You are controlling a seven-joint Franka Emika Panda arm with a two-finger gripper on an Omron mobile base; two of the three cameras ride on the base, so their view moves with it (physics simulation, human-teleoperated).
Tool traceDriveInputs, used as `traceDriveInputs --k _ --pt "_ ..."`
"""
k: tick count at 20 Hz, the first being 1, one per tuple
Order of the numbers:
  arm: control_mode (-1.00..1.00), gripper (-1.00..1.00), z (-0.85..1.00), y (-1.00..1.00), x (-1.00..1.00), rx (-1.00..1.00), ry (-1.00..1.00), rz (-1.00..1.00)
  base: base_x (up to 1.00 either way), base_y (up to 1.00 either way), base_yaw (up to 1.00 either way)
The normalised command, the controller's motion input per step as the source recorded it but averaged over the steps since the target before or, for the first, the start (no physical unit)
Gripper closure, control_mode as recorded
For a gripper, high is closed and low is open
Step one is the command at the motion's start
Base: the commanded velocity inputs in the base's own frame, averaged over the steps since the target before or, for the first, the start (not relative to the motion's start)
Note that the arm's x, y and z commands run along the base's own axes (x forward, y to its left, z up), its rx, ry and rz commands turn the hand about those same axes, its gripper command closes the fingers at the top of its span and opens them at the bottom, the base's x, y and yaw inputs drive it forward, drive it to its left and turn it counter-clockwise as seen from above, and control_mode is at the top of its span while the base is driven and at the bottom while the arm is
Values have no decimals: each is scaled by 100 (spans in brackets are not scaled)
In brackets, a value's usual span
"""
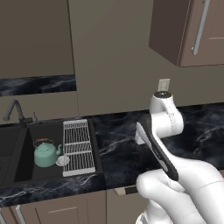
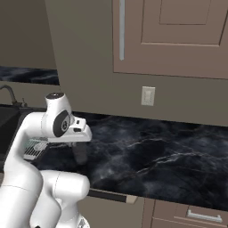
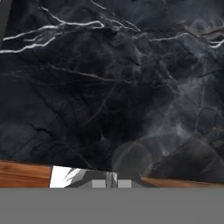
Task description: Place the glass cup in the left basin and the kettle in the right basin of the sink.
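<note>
The mint-green kettle (image 1: 45, 153) sits upright in the right basin (image 1: 41, 131) of the black sink, beside its white drain (image 1: 62, 160). A sliver of the left basin (image 1: 6, 146) shows at the far left. My gripper (image 2: 79, 149) hangs from the hand over the counter, well to the right of the sink. In the hand view its tips (image 3: 111, 181) stand close together, pinching the near wall of the smoky glass cup (image 3: 136, 158). The cup (image 2: 80, 158) hangs just under the hand, close above the counter near its front edge.
A white wire rack (image 1: 78, 147) borders the right basin. The dark faucet (image 1: 13, 109) rises behind the sink. Black marble counter (image 2: 151, 151) stretches right of the gripper. A wall outlet (image 2: 148, 95) and upper cabinets (image 2: 173, 35) sit above.
</note>
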Motion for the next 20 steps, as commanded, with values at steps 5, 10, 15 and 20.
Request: traceDriveInputs --k 5,10,15,20 --pt "100 100 0 0 0 0 0 0 -51 9 0" --pt "100 100 0 0 0 0 0 0 -55 31 0" --pt "100 100 0 0 0 0 0 0 -2 30 0" --pt "100 100 0 0 0 0 0 0 3 68 0"
